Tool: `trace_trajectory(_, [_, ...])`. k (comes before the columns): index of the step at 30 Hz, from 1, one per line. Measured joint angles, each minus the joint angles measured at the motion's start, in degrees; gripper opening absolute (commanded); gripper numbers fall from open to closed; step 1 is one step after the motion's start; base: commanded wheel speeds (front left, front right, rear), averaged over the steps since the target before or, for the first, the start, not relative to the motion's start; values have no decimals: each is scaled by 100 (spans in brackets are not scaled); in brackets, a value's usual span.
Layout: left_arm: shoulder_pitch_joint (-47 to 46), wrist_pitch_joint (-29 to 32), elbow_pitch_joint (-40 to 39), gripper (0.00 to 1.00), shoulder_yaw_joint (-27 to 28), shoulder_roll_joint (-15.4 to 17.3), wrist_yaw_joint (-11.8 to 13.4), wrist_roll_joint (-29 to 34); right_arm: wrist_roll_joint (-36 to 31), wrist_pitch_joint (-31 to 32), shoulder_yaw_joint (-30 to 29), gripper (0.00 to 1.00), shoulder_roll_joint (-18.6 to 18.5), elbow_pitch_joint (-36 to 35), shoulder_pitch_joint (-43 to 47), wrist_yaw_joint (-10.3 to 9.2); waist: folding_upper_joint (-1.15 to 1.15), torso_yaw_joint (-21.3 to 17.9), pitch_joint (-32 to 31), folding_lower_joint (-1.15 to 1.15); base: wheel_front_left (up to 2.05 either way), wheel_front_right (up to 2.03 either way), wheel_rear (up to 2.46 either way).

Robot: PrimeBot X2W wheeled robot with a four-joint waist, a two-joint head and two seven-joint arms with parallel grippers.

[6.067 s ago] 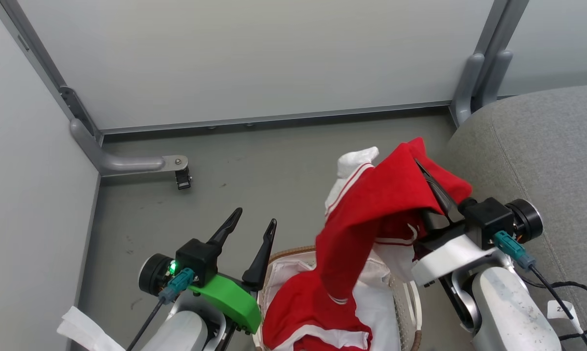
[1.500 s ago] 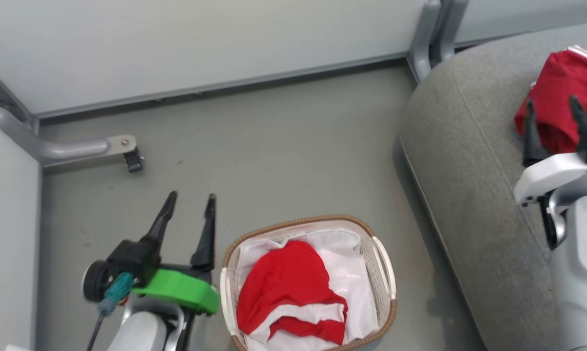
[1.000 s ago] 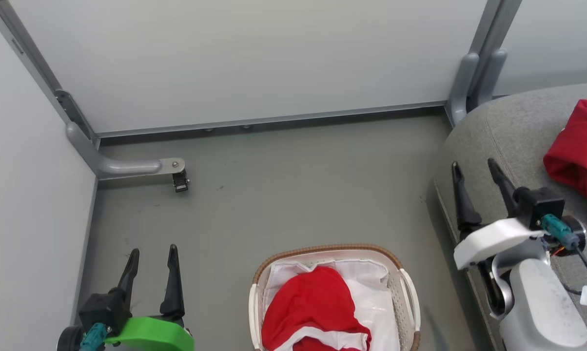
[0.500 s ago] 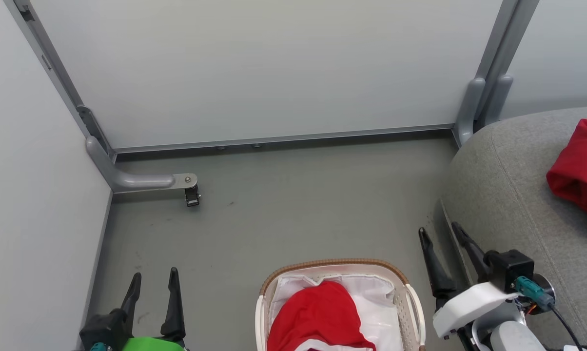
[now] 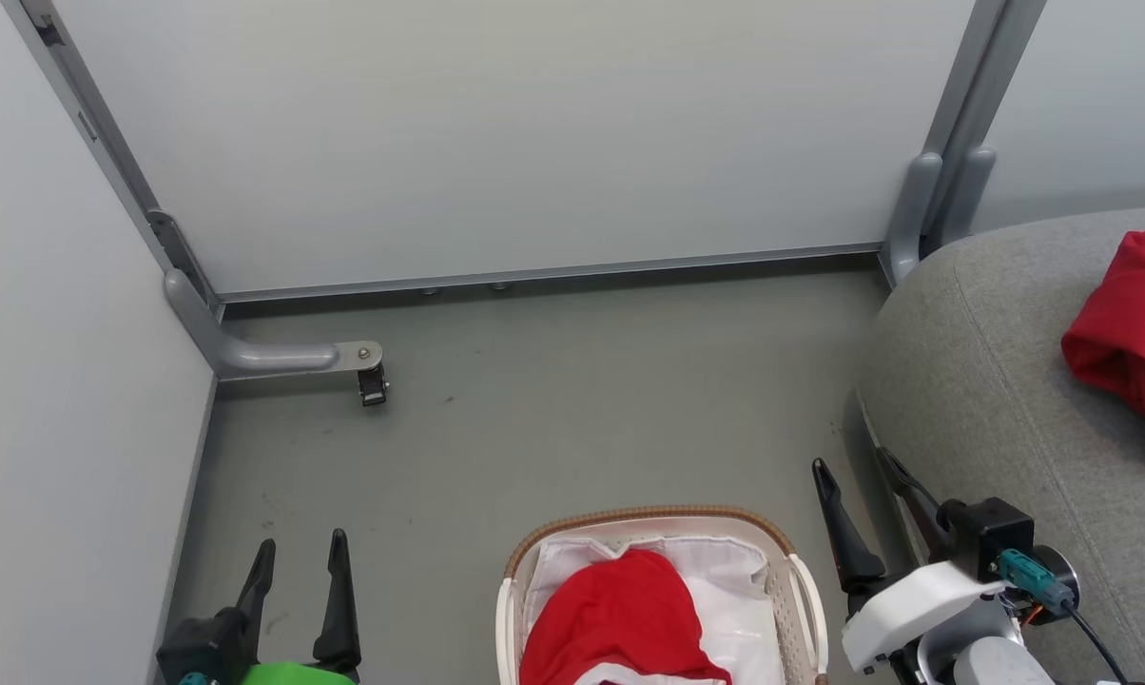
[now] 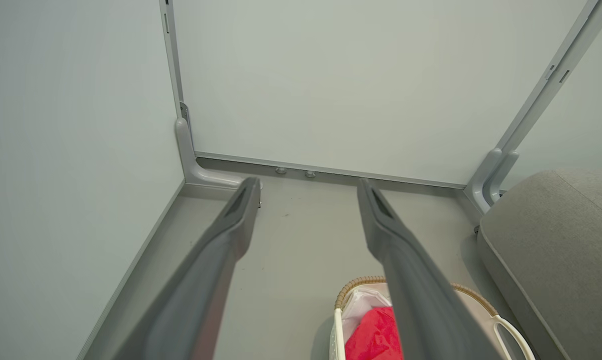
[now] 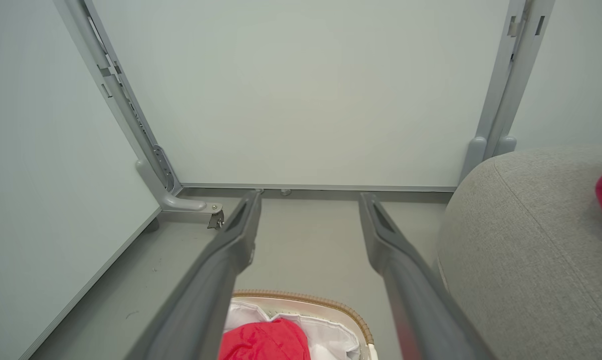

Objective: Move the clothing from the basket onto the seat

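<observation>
At the lower left of the head view, the left gripper holds its two dark fingers spread apart with nothing between them, tips pointing up the view over the bare grey floor. The left wrist view shows the same wide gap, floor and wall showing through it.

On the lower right, the right gripper also has its fingers spread and empty. It sits between the basket and the rounded edge of the seat, just beside the basket's right handle. Its own wrist view looks down past the parted fingers to the basket's brown rim.

The basket stands on the floor at the bottom middle of the head view, partly cut off by the frame. A red garment lies bunched inside it on a crinkled white liner.

A second red garment, with a thin white stripe at its top, lies on the grey seat at the right edge, well apart from both grippers.

Beyond them stand pale wall panels in grey metal frames, and a grey bracket with a small black caster rests on the floor at the left.
</observation>
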Motion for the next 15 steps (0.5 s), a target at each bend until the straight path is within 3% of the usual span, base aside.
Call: trace_trajectory(15, [8, 0, 15, 100, -76, -7, -42, 26, -1, -1, -19, 100, 0, -33, 23, -1, 0, -12, 31, 0, 0, 0, 0])
